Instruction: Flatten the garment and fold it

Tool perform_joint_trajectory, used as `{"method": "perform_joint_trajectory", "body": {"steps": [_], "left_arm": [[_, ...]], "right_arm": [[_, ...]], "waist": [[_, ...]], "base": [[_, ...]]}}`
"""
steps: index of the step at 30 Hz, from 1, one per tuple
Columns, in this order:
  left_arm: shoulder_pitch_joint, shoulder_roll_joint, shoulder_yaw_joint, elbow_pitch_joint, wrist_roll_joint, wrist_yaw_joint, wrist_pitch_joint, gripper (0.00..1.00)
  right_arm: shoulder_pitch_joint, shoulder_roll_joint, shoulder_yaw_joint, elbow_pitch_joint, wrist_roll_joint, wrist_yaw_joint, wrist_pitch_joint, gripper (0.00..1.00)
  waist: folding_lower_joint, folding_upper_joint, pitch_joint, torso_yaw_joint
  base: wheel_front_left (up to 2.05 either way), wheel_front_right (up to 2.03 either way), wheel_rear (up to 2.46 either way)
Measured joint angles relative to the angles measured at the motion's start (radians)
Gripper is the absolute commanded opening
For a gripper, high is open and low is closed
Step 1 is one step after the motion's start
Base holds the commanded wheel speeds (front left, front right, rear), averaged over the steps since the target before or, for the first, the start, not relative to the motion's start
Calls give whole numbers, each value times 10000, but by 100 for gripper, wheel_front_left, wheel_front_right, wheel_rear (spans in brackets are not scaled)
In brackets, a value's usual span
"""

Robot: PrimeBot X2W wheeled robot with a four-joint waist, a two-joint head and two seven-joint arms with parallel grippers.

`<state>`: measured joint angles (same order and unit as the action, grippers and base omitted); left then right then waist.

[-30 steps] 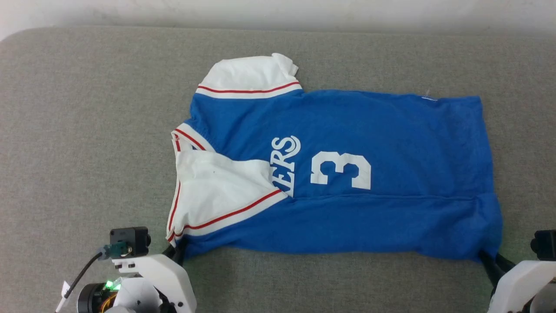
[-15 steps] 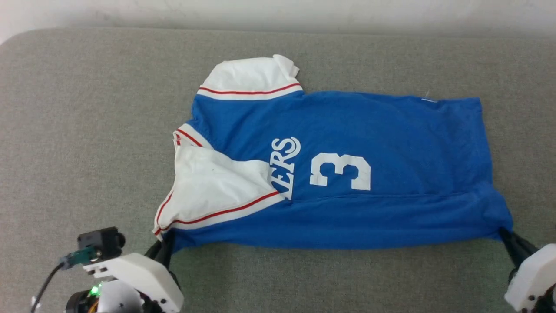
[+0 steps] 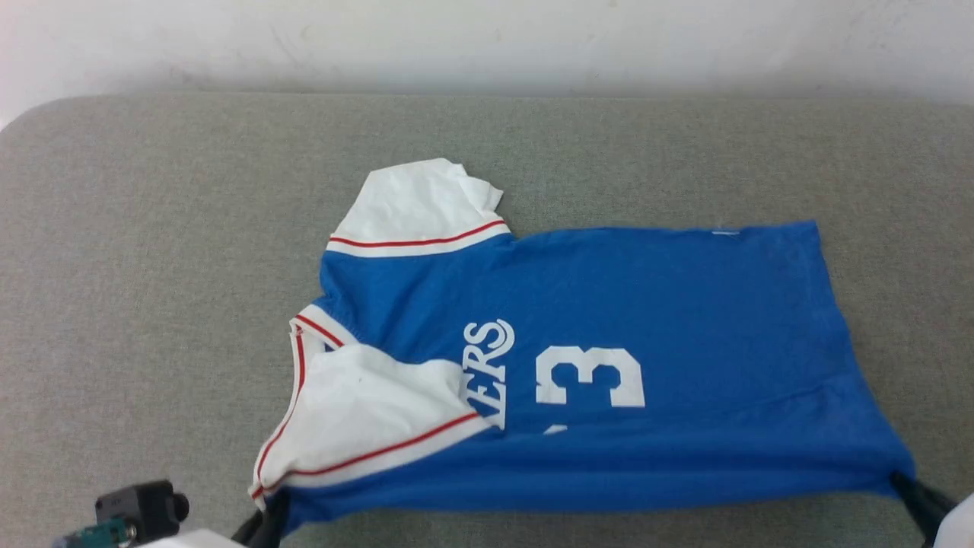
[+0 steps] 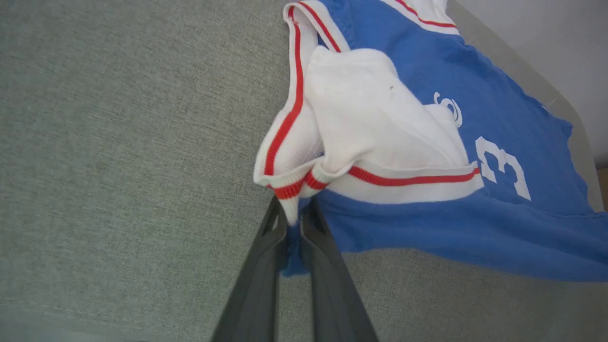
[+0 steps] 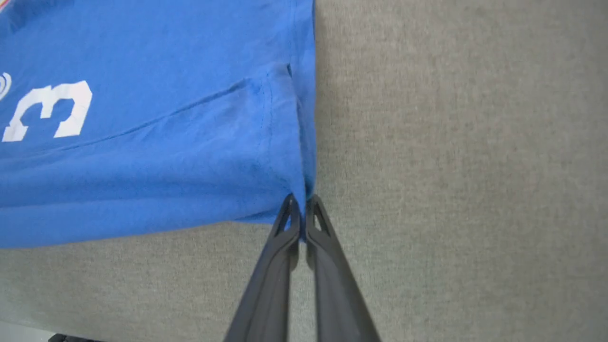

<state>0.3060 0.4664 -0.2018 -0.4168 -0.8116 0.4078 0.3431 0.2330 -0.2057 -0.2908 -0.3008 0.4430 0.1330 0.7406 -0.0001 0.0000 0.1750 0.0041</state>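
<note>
Right pincer (image 5: 302,203) has clamped onto the garment (image 3: 647,304) hem; left pincer (image 4: 294,223) pinches its sleeve edge.

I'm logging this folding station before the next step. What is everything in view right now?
garment: one, royal blue with white sleeves, red trim, white 3; spread on the surface.
surface: one, grey fabric, under the garment.
wall: one, white, beyond the surface's far edge.
wrist camera: one, black, head view's lower left.
left arm's fingers: two, dark, shut on the garment's near corner by the folded sleeve.
right arm's fingers: two, dark, shut on the garment's near hem corner.
</note>
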Motion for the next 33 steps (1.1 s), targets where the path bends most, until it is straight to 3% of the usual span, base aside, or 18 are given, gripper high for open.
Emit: {"method": "perform_joint_trajectory", "body": {"steps": [3, 13, 14, 15, 16, 25, 30, 33], "left_arm": [[302, -61, -94, 48, -61, 75, 12, 0], [386, -431, -518, 1358, -247, -17, 125, 0], [368, -491, -493, 1524, -247, -23, -17, 10], [330, -575, -431, 1699, -249, -35, -184, 48], [270, -663, -397, 1839, -274, -107, -297, 100], [141, -1095, 244, 1841, -784, -713, -1342, 100], [37, -901, 920, 500, -637, -725, -1975, 100], [-874, -570, 1210, -217, 198, -552, -2476, 100]], "right_arm": [[505, 213, -25, -71, 59, 0, 345, 0], [749, 462, 165, 543, -142, -2, 75, 0], [746, 483, 205, 631, -148, -2, 42, 0], [730, 516, 244, 725, -148, -2, -29, 16], [710, 533, 301, 800, -148, -4, -132, 100], [570, 435, 236, 593, 0, -4, -767, 100], [104, 403, -196, -132, -178, -6, -1484, 100], [-299, 349, -255, -514, -546, -8, -2174, 100]], "waist": [[0, 0, 40, 16], [0, 0, -38, 66], [1, 0, -59, 70], [0, 0, -80, 73], [0, 0, -105, 75], [0, 0, -367, -3], [0, 0, -279, -90], [0, 0, -99, -106]], "base": [[0, 0, 0], [0, 0, 0], [0, 0, 0], [0, 0, 0], [0, 0, 0], [0, 0, 0], [0, 0, 0], [0, 0, 0]]}}
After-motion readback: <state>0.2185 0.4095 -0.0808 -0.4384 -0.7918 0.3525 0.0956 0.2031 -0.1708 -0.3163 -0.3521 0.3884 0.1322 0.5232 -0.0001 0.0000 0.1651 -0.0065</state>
